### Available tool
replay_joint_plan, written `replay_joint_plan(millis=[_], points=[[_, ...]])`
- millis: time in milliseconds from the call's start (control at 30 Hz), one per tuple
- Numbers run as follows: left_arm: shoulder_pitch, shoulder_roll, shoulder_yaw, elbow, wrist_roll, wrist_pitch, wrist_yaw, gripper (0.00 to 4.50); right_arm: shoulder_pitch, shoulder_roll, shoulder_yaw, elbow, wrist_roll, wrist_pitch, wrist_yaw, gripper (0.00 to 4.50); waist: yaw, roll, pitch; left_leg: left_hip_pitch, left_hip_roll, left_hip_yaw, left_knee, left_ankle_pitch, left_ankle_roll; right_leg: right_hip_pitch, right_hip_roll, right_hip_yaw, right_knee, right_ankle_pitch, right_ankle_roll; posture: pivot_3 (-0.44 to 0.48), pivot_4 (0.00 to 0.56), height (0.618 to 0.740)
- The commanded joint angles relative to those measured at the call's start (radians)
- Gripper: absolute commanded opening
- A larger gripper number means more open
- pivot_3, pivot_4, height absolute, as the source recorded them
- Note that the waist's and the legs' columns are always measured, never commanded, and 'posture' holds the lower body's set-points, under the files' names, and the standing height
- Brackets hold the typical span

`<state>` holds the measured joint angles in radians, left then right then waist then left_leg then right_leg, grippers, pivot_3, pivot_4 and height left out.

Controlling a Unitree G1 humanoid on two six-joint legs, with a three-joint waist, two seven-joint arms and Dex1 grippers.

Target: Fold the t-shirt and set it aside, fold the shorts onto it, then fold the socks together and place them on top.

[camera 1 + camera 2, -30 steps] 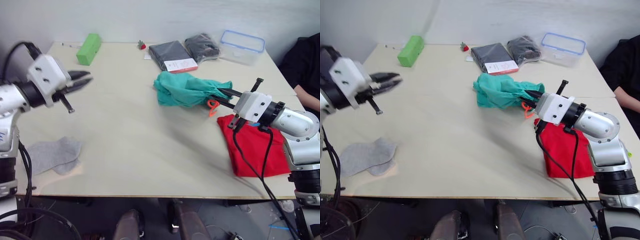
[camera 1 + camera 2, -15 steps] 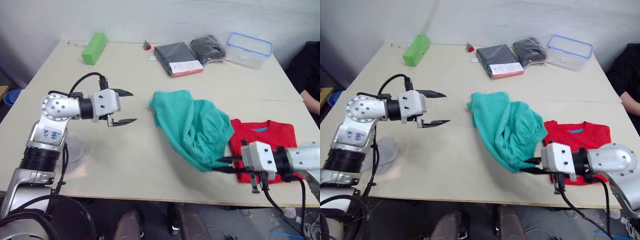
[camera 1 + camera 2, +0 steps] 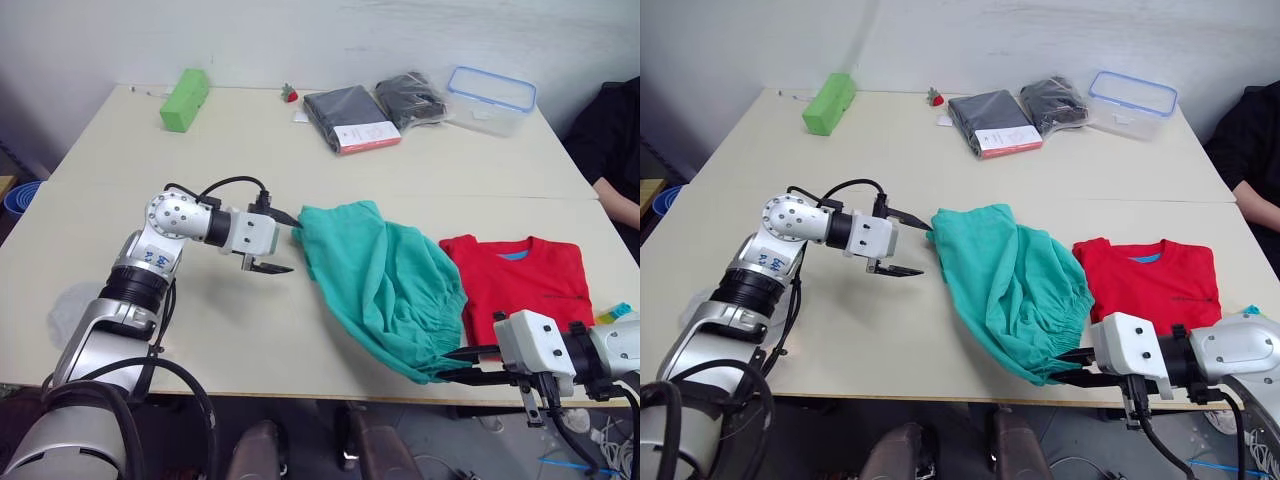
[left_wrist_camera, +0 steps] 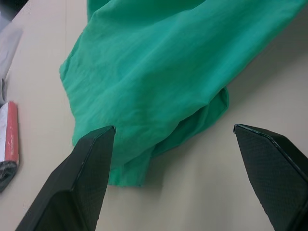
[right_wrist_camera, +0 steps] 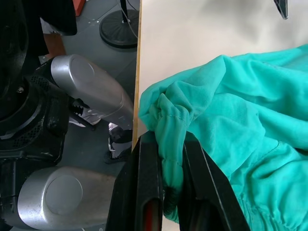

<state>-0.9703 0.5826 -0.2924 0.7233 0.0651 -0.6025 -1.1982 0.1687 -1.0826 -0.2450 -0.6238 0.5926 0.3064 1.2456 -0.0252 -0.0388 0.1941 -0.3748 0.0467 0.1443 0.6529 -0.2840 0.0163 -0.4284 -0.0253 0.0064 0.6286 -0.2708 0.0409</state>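
The teal shorts lie spread on the table, from the middle down to the front edge. My right gripper is shut on their gathered waistband at the table's front edge. My left gripper is open, one finger on each side of the shorts' far left corner. The red t-shirt lies flat to the right of the shorts, which overlap its left edge. A pale grey patch of the socks shows beside my left arm, mostly hidden.
At the back of the table are a lime-green block, two dark packaged garments, a small red item and a clear container with a blue rim. A person sits at the right edge.
My right gripper has pulled the shorts from the table's middle to the front edge, spreading them. My left gripper opened and moved right to the shorts' corner.
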Motion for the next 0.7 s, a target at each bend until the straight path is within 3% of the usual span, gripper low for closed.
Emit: replay_joint_plan(millis=[33, 333, 433, 700], points=[[-0.051, -0.025, -0.012, 0.073, 0.045, -0.093, 0.031, 4.13, -0.004, 0.016, -0.018, -0.037, 0.013, 0.008, -0.021, 0.01, 0.000, 0.000, 0.000, 0.000, 0.000, 0.000, 0.000, 0.000, 0.000, 0.000, 0.000, 0.000, 0.000, 0.000, 0.000, 0.000, 0.150, 0.740], [-0.137, -0.085, -0.059, 0.280, 0.204, -0.227, 0.204, 4.13, -0.023, 0.017, -0.003, -0.036, 0.010, 0.016, -0.037, 0.01, -0.002, -0.001, 0.000, -0.001, 0.000, 0.000, 0.000, 0.000, 0.000, -0.001, 0.000, 0.000, 0.000, 0.000, 0.001, 0.000, 0.150, 0.740], [-0.167, -0.104, -0.069, 0.340, 0.253, -0.239, 0.290, 3.51, -0.028, 0.018, 0.000, -0.040, 0.012, 0.023, -0.042, 0.01, -0.001, -0.001, 0.000, -0.001, 0.000, 0.000, 0.000, 0.000, 0.000, -0.001, 0.000, 0.000, 0.000, 0.000, 0.001, 0.000, 0.150, 0.740], [-0.196, -0.127, -0.085, 0.413, 0.311, -0.267, 0.381, 0.92, -0.030, 0.026, -0.003, -0.055, 0.013, 0.040, -0.057, 0.01, -0.001, -0.001, 0.000, -0.001, 0.000, 0.000, -0.001, -0.001, 0.001, -0.001, 0.000, -0.001, -0.001, 0.001, 0.001, 0.000, 0.150, 0.740]])
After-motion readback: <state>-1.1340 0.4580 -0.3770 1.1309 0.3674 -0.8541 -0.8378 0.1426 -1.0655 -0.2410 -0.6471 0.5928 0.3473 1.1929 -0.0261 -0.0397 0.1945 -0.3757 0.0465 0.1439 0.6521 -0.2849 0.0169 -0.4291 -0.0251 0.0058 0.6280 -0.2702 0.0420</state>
